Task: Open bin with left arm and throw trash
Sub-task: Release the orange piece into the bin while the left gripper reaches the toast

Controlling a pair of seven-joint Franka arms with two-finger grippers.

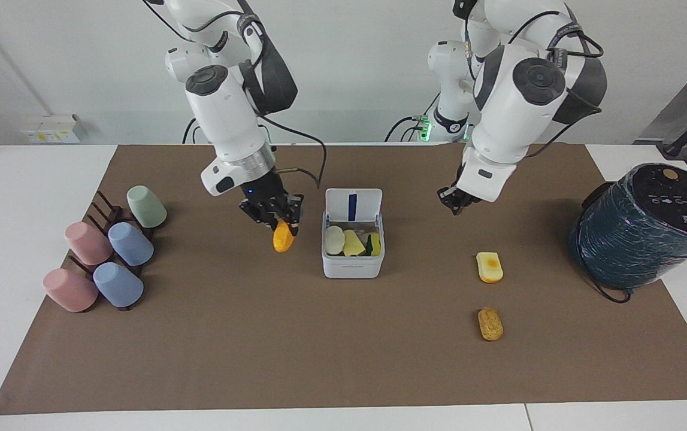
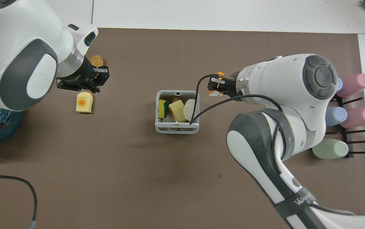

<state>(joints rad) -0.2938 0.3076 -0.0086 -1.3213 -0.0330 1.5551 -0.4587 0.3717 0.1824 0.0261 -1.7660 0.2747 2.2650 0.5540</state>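
Gripping orange wedge [image 1: 283, 237] (hanging down), right gripper [image 1: 279, 222] clamped

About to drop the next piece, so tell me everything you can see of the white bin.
The bin is a small white square box of plastic look with rounded corners, standing upright mid-mat. Its hinged lid stands open on the side nearer the robots, a blue strip on its inner face. Pale, yellow and green pieces lie inside. No gripper touches it.

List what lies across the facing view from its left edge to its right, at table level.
Dark rack of pink, blue and green plastic cups → orange wedge held up by the right gripper → open white square bin → pale yellow block with a browned spot → large dark teal wrapped cylinder.
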